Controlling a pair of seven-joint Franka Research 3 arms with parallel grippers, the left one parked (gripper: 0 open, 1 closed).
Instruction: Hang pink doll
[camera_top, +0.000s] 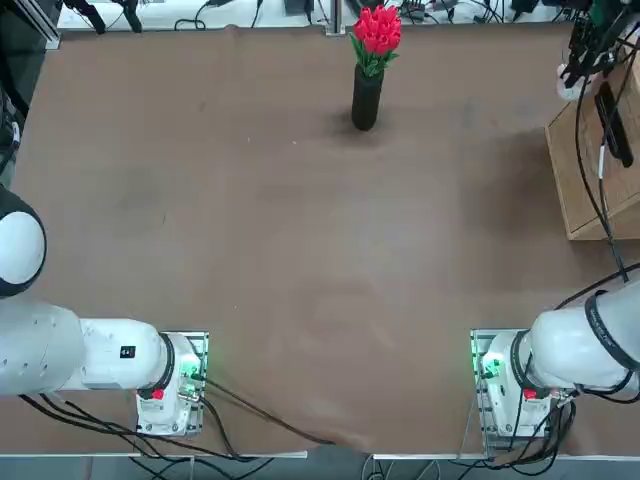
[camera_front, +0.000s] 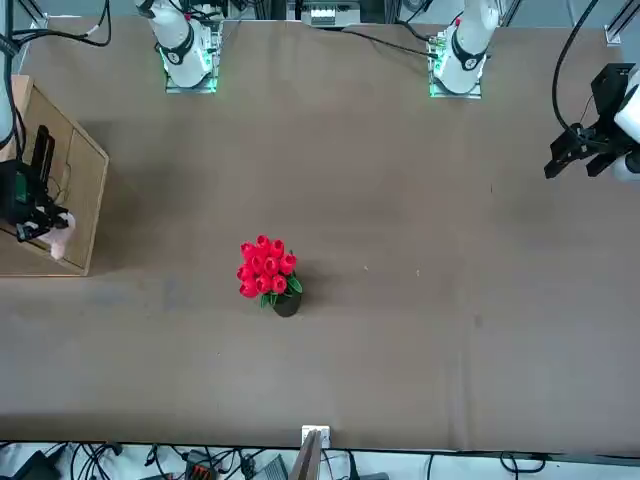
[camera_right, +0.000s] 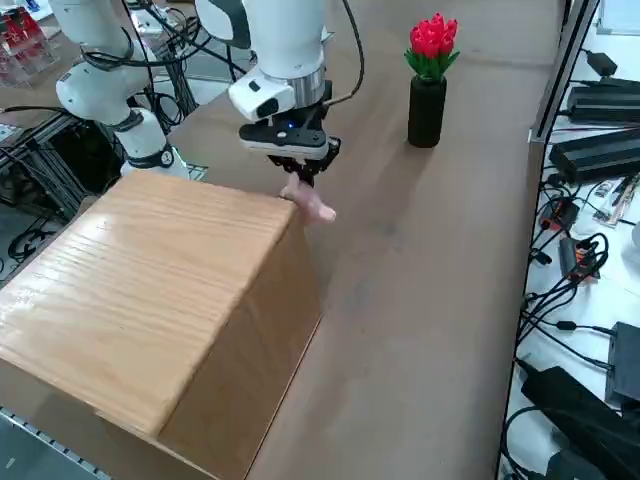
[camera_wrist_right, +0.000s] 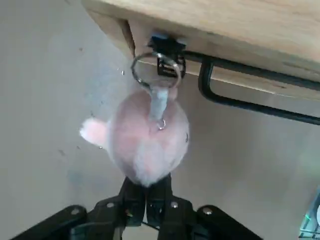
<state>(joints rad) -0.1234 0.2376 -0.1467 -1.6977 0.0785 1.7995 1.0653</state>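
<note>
Front view: brown table (camera_front: 400, 330) carries a black vase (camera_front: 287, 304) of red flowers (camera_front: 265, 267) near centre. Wooden box (camera_front: 55, 190) at left edge; right gripper (camera_front: 35, 222) sits against its face, pink doll (camera_front: 62, 238) just beside it, grip not discernible

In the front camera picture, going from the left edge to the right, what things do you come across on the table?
Wooden box → right pincer holding the pink doll at the box's face → red flower bunch in its black vase, alone near the middle.
</note>
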